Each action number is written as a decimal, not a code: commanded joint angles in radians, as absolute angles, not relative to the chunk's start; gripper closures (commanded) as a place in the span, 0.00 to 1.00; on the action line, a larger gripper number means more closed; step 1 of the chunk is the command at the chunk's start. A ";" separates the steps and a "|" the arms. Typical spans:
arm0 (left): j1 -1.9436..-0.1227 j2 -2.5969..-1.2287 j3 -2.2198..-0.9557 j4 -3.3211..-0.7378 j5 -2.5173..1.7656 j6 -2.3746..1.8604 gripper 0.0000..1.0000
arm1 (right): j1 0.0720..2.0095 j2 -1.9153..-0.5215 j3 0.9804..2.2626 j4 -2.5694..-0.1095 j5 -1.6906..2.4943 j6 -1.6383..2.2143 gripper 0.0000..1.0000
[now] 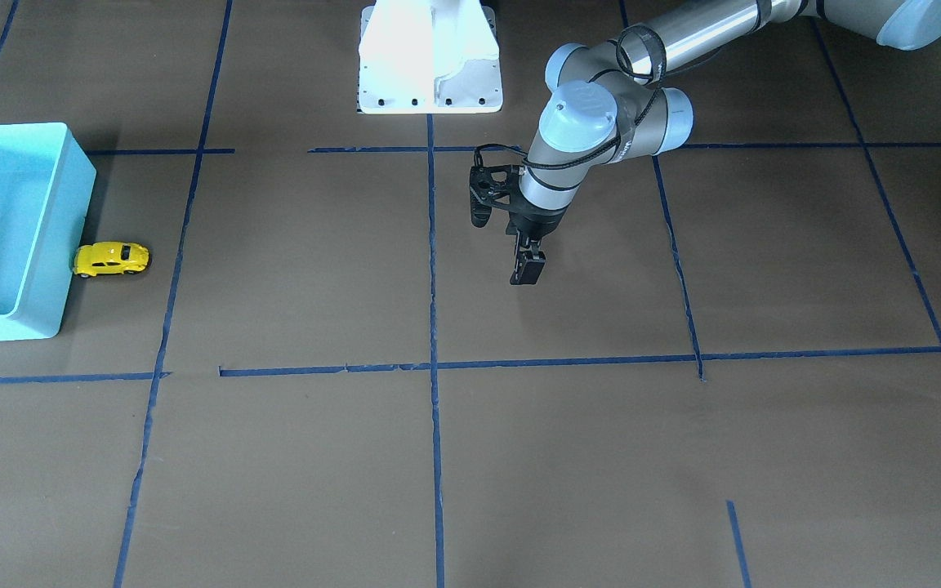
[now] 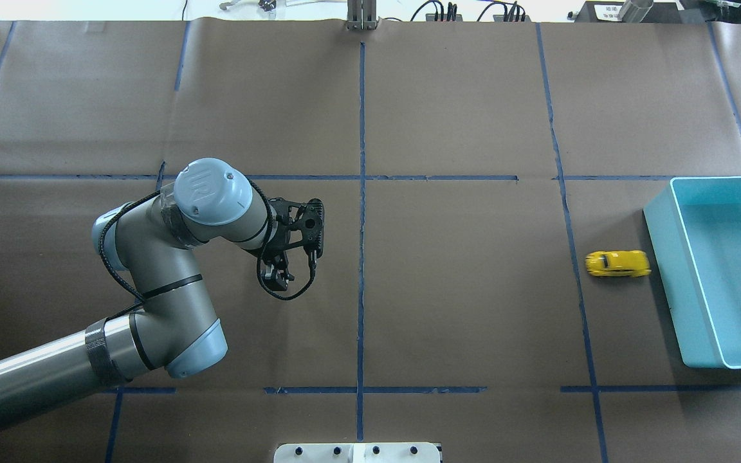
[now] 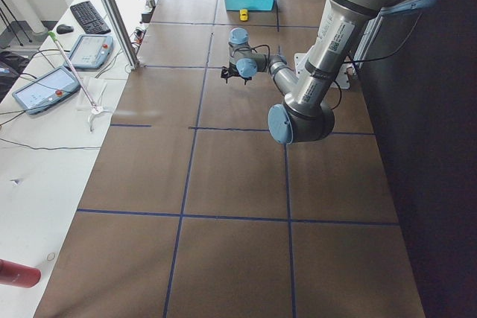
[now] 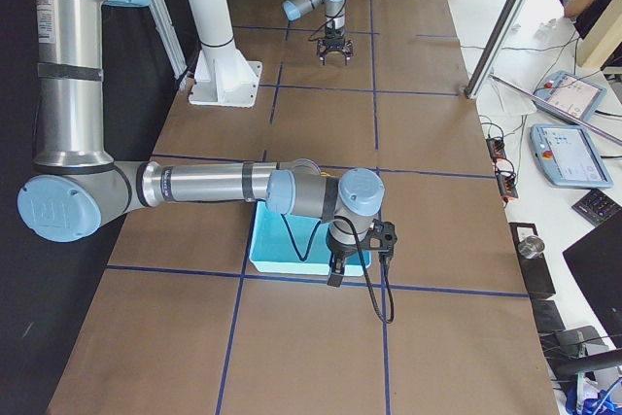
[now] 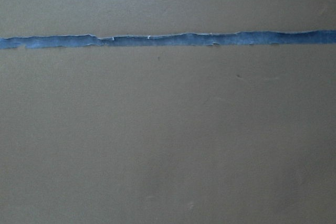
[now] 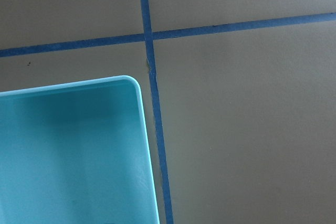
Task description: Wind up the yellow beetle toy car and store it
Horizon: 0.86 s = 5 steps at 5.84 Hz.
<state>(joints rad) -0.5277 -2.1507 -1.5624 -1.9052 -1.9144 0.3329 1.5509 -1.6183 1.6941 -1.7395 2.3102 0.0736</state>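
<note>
Matt brown paper table cover [image 2: 473,289], rough-edged blue tape lines [image 5: 168,39], smooth glossy turquoise plastic bin [image 2: 731,270], shiny yellow beetle toy car [image 2: 617,263], brushed silver metal left arm tube [image 2: 23,379], satin pale-blue plastic joint caps [image 2: 206,186]

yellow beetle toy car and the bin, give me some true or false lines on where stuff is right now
1. The yellow beetle toy car lies inside the turquoise bin. False: it sits on the table, right beside the bin's outer wall.
2. The car stands on its wheels. True.
3. The left claw grips the car. False: it hangs over bare table near the centre line, far from the car.
4. The right wrist view shows a rounded corner of the bin. True.
</note>
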 commanded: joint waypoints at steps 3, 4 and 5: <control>-0.538 -2.151 -1.566 -1.904 -1.917 0.333 0.00 | 1.551 -1.618 1.698 -1.740 2.312 0.074 0.00; -0.567 -2.129 -1.598 -1.895 -1.927 0.331 0.00 | 1.551 -1.618 1.700 -1.740 2.327 0.075 0.00; -0.610 -2.059 -1.642 -1.881 -1.966 0.331 0.00 | 1.551 -1.615 1.703 -1.740 2.329 0.075 0.00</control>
<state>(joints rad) -0.5744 -2.1113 -1.6053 -1.8920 -1.9374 0.3316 1.5509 -1.6174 1.7000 -1.7395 2.3239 0.0748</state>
